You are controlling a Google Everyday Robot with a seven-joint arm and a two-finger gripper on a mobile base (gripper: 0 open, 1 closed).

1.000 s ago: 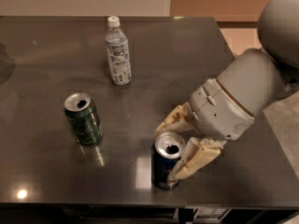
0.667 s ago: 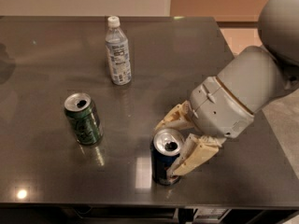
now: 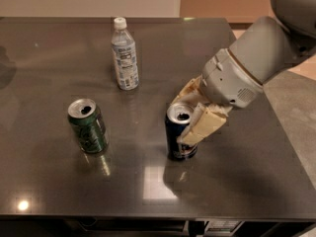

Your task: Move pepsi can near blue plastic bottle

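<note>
Camera view: hand [image 3: 179,121] clasps pepsi can [image 3: 174,133] (upright).

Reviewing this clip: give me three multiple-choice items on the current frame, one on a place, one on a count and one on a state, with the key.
1. The blue plastic bottle stands:
A) farther back on the table than both cans
B) between the two cans
C) at the front edge

2. Cans in view:
A) one
B) two
C) three

3. The end effector is:
A) holding the bottle
B) hanging apart from everything
C) closed on the pepsi can

Key:
1 A: the bottle stands behind both cans.
2 B: only the pepsi can and the green can show.
3 C: its fingers sit against the pepsi can on two sides.
</note>
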